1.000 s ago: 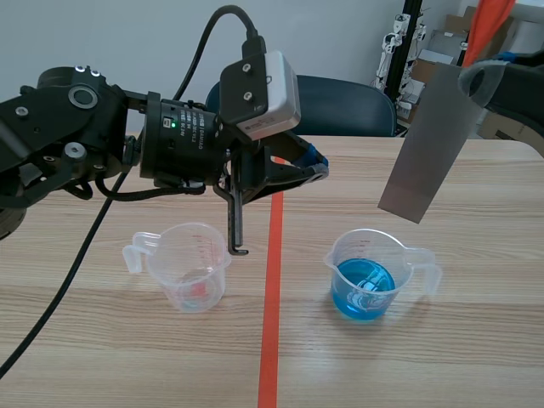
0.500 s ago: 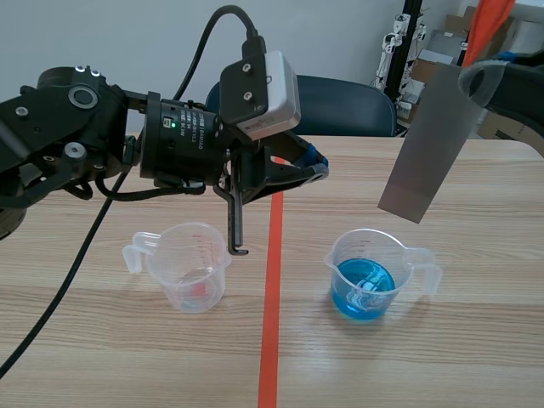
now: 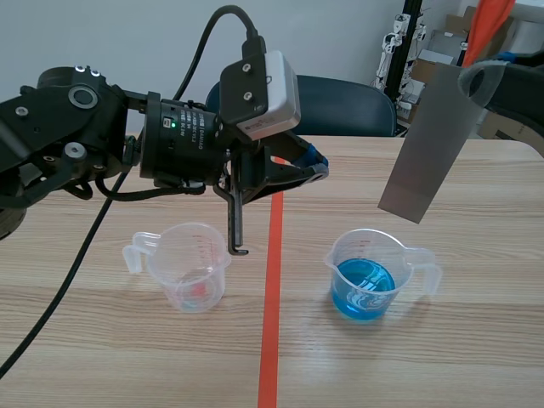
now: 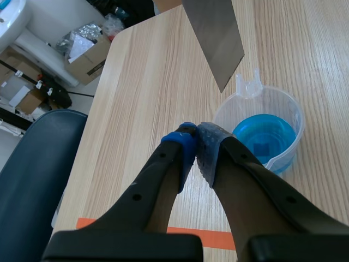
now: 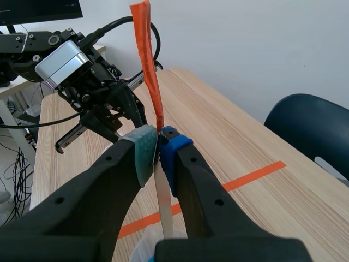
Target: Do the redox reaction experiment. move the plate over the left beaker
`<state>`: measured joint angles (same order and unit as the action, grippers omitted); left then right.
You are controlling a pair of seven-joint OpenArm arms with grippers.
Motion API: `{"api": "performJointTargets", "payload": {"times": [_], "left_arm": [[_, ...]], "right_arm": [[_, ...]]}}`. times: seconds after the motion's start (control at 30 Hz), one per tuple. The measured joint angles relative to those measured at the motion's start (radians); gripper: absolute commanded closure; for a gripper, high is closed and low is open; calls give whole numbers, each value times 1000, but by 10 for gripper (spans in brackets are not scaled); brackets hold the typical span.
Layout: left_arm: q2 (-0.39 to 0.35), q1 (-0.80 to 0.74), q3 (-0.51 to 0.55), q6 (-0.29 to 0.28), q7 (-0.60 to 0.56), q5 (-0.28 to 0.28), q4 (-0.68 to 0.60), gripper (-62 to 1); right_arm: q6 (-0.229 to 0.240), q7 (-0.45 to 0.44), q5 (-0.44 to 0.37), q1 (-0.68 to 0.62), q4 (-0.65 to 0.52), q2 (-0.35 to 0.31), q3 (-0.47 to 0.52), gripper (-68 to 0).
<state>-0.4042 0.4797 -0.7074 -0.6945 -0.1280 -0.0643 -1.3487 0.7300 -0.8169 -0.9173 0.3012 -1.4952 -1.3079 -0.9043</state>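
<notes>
A grey metal plate hangs tilted above the right beaker, which holds blue liquid. My right gripper is shut on the plate's upper end at the far right. In the right wrist view the plate shows edge-on as a thin strip clamped between the pads of the right gripper. The left beaker is clear with a little liquid at its bottom. My left gripper is shut on nothing, above the table between the two beakers. From the left wrist, its gripper sits short of the plate and the blue beaker.
A thin black hooked rod hangs from the left arm, its tip beside the left beaker's rim. An orange tape line runs between the beakers. A dark blue chair stands behind the table, with boxes at the back right.
</notes>
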Motion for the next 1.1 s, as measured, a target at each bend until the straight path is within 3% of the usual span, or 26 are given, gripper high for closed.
{"api": "performJointTargets", "payload": {"times": [0.37,0.67,0.9,1.1], "left_arm": [[-14,-2,10,0,0,-18,0,-29],[-83,-95,149,0,-47,-14,-1,-29],[-122,-208,243,0,-50,-14,-1,-29],[-137,-314,348,0,-99,-14,-1,-29]], "right_arm": [[0,5,0,0,-12,0,0,-4],[0,35,0,0,-45,0,0,-4],[0,225,0,0,-45,80,98,-4],[1,309,0,0,-45,140,129,-4]]}}
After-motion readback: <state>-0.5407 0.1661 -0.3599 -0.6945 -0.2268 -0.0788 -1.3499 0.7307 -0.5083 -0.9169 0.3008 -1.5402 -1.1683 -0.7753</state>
